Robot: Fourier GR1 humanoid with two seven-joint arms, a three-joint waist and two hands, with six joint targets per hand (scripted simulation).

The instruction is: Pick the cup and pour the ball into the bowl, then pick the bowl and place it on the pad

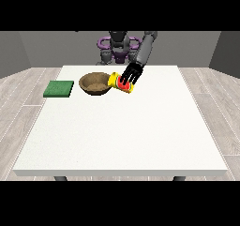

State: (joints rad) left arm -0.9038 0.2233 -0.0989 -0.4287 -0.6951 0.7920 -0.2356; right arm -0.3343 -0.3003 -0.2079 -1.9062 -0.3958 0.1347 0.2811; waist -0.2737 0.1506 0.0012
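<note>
Grey walls stand behind me and a pale plank floor (28,86) runs round the large white worktop (126,136) that I stand behind. Most of that surface is bare; the things lie in its far part, close to my body.

At the view's left a flat green pad (59,88) lies on the worktop near its left edge. Close beside it, toward the middle, sits a brown bowl (95,84), upright, its opening facing up. I cannot tell whether anything lies inside it.

My arm (145,49) at the view's right comes down from my shoulder over the worktop. Its robot hand (131,73) has its dark fingers curled over a yellow cup (117,81), so it is holding the cup. The cup is tipped over on its side, with its yellow mouth end toward the bowl, right at the bowl's right rim; I cannot say whether the two touch. A red patch (124,85) shows on the cup beneath my fingers. I cannot make out the ball as a separate thing.

My other robot hand does not show anywhere in the view.
</note>
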